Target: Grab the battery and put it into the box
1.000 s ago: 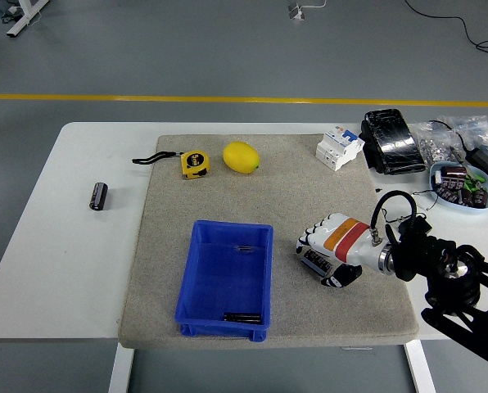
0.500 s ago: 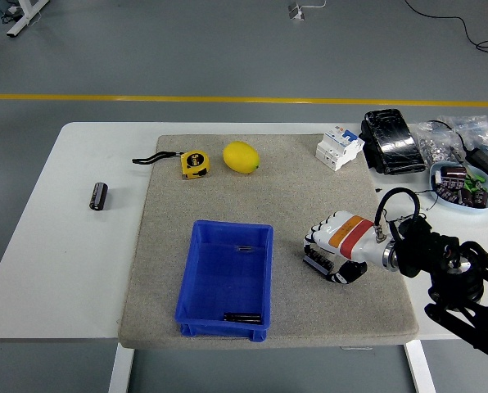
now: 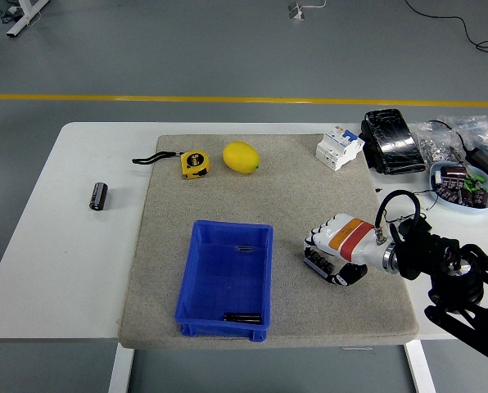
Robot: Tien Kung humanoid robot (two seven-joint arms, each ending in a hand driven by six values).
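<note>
Far left on the bare white table (image 3: 72, 262), a small dark cylindrical battery (image 3: 99, 196) lies alone, well apart from everything else and clear of the grey mat (image 3: 309, 188). On the mat's far edge sits a yellow tape measure (image 3: 195, 164) with a black wrist strap trailing left; its face carries a dark label, print too small to read. Just beside it to the right, a yellow lemon (image 3: 241, 157). Nearer the front edge, a blue box (image 3: 225, 280) stands open on the mat, a few thin dark items lying inside at its near wall and another near its far end. Right of the box, the right hand (image 3: 336, 250), white with an orange and red band, rests low over the mat, fingers curled under, a dark ridged block between fingers and thumb. At the mat's far right corner, a white circuit breaker (image 3: 339, 146) with blue marking, lettering unreadable. Beyond it, a black pouch (image 3: 392, 141), clear bags of small parts (image 3: 445, 137), and a pale blue bowl (image 3: 465, 199) of components.
</note>
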